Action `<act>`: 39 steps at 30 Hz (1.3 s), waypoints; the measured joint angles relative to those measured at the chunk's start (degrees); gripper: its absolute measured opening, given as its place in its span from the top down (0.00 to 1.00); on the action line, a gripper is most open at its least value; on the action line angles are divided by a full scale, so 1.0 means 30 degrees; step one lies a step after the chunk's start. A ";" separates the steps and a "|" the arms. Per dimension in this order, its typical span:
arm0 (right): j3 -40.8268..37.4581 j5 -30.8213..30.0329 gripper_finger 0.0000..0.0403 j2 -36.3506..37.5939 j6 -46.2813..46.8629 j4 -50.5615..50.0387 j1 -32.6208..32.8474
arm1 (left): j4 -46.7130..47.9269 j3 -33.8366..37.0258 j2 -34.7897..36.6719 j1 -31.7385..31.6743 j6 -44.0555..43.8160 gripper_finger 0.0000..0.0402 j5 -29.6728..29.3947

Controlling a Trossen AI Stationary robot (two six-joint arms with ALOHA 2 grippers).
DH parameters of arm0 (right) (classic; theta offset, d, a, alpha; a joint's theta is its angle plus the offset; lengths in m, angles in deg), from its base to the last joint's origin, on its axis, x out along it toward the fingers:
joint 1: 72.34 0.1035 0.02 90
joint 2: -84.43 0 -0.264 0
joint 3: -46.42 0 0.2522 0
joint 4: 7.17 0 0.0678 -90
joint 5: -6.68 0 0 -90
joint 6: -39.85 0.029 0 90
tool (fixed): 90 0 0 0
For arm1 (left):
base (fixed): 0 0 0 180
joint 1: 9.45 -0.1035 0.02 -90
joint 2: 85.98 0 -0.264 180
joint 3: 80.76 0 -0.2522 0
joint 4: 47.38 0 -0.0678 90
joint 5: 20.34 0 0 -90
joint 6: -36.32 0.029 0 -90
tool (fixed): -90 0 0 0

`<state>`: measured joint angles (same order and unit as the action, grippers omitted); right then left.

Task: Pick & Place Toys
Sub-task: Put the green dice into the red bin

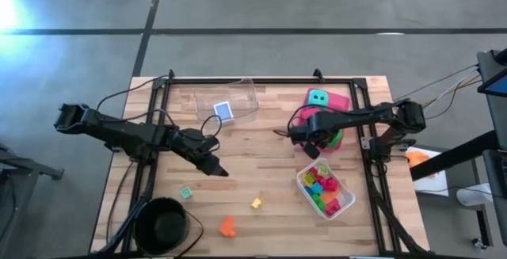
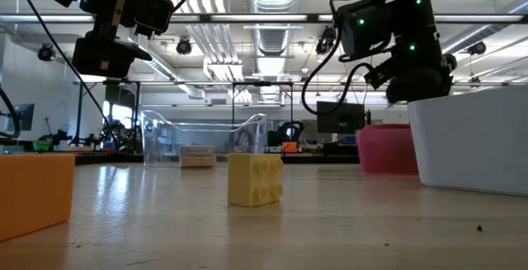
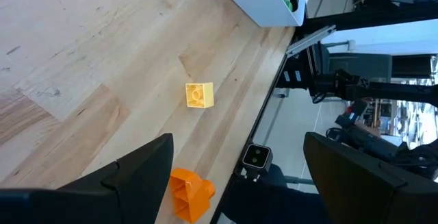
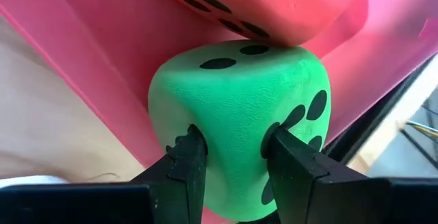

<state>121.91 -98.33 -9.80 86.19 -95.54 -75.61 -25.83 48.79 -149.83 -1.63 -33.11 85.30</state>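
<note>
My right gripper (image 1: 323, 135) (image 4: 233, 152) is shut on a green dotted foam die (image 4: 239, 101) at the near end of the pink tray (image 1: 339, 100). A red die (image 4: 267, 5) touches the green die's top. A teal die (image 1: 318, 98) sits on the tray's far part. My left gripper (image 1: 215, 168) (image 3: 236, 162) is open and empty above the table's middle left. A yellow brick (image 1: 256, 203) (image 3: 199, 94), an orange brick (image 1: 227, 226) (image 3: 190, 191) and a green brick (image 1: 186, 192) lie on the near part of the table. A blue card box (image 1: 224, 111) sits in the clear tray (image 1: 238, 97). My right gripper pinches the green die between its two fingers (image 4: 188, 157), on two opposite sides near one edge (image 4: 205, 125). The foam is dented in at both fingertips. The die lies against the pink tray's wall (image 4: 109, 66) with the red die on it. Whether it rests on the tray floor does not show.
A white tray (image 1: 346, 189) with several coloured bricks stands at the near right; it also shows in the left wrist view (image 3: 263, 1). A black bowl (image 1: 162, 223) stands at the near left corner. Black frame rails (image 1: 158, 116) run along the table's sides.
</note>
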 joint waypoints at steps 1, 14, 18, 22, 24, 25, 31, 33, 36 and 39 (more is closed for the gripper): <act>0.0038 0.0113 0.72 0.0111 0.0083 0.0080 0.0000 | 0.0000 0.0000 0.0000 0.0000 0.0000 0.18 0.0000; 0.0193 0.0992 0.30 0.1860 0.1005 0.0189 0.0014 | 0.0000 0.0000 0.0000 0.0000 0.0000 0.18 0.0007; 0.0196 0.1031 0.25 0.2362 0.1279 0.0094 0.0063 | 0.0007 0.0000 0.0000 0.0000 0.0000 0.18 0.0020; 0.0601 0.1155 0.24 0.3266 0.1694 0.0026 0.0180 | 0.0007 0.0000 0.0000 -0.0007 0.0007 0.18 0.0134; 0.0892 0.1244 0.24 0.3849 0.1943 -0.0012 0.0226 | 0.0007 0.0000 0.0000 -0.0007 0.0007 0.18 0.0138; 0.1017 0.1315 0.24 0.4126 0.2036 -0.0079 0.0233 | 0.0007 0.0000 0.0000 -0.0007 0.0007 0.18 0.0138; 0.0846 0.1452 0.41 0.5492 0.2895 -0.0442 0.0186 | 0.0035 0.0000 0.0000 -0.0007 0.0086 0.18 0.0131; 0.0593 0.1473 0.52 0.5538 0.3077 -0.0429 0.0124 | 0.0077 0.0000 0.0000 -0.0007 0.0150 0.18 0.0131; 0.0378 0.1473 0.72 0.5356 0.3085 -0.0361 0.0123 | 0.0080 0.0000 0.0000 -0.0007 0.0160 0.18 0.0131; 0.0292 0.1505 0.92 0.5166 0.2968 0.0071 0.0095 | 0.0086 0.0000 0.0000 -0.0007 0.0160 0.18 0.0126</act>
<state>122.78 -93.81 5.69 95.09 -95.33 -75.32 -25.57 48.79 -149.83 -1.65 -32.63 85.68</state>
